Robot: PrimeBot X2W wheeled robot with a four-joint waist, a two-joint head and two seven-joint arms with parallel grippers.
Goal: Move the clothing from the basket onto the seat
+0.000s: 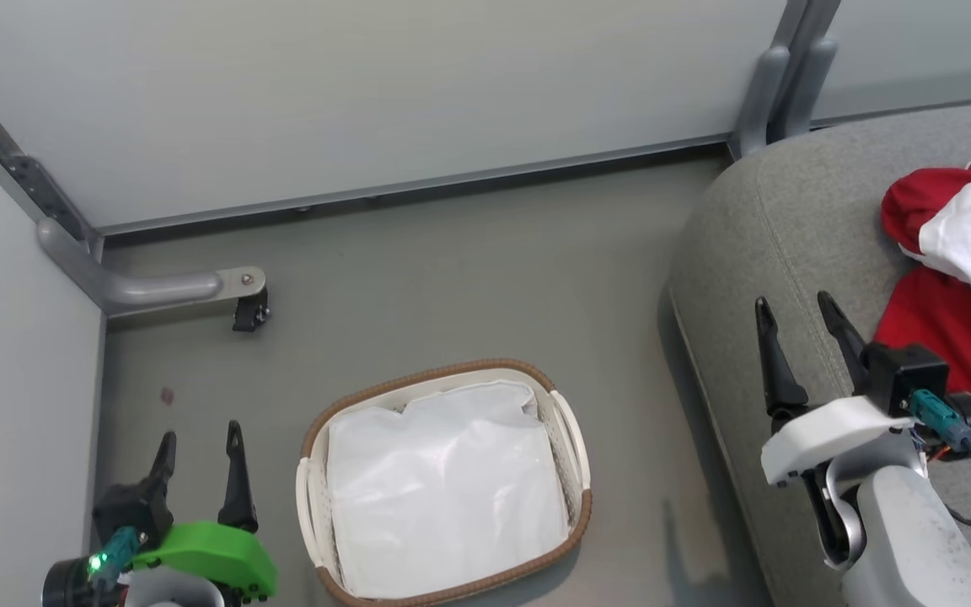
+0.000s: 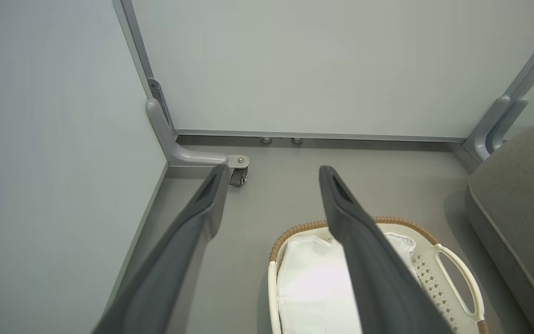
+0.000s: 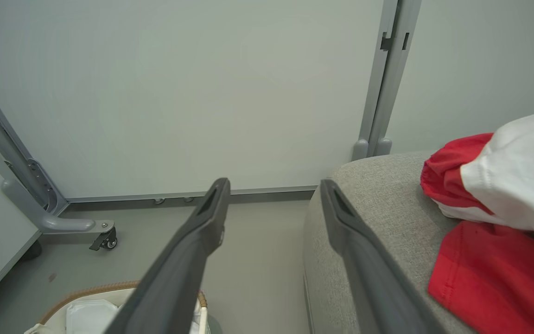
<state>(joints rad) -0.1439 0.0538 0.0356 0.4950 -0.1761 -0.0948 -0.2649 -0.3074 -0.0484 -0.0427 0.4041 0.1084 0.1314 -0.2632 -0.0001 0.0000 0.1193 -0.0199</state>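
Note:
The red and white clothing (image 1: pixel 962 270) lies bunched on the grey seat (image 1: pixel 776 228) at the right; it also shows in the right wrist view (image 3: pixel 494 218). The basket (image 1: pixel 574 438) stands on the floor at lower centre, holding just its white liner (image 1: pixel 443 489). My right gripper (image 1: pixel 797 308) hovers open over the seat's left part, a little left of the clothing, with nothing between its fingers. My left gripper (image 1: pixel 199 438) is open and empty over the floor, left of the basket (image 2: pixel 457 273).
Pale partition panels wall in the floor at the back and left. A grey panel foot with a caster (image 1: pixel 237 295) juts out at the left, and another panel foot (image 1: pixel 776 84) stands behind the seat. Bare grey floor (image 1: pixel 469 278) lies between basket and back panel.

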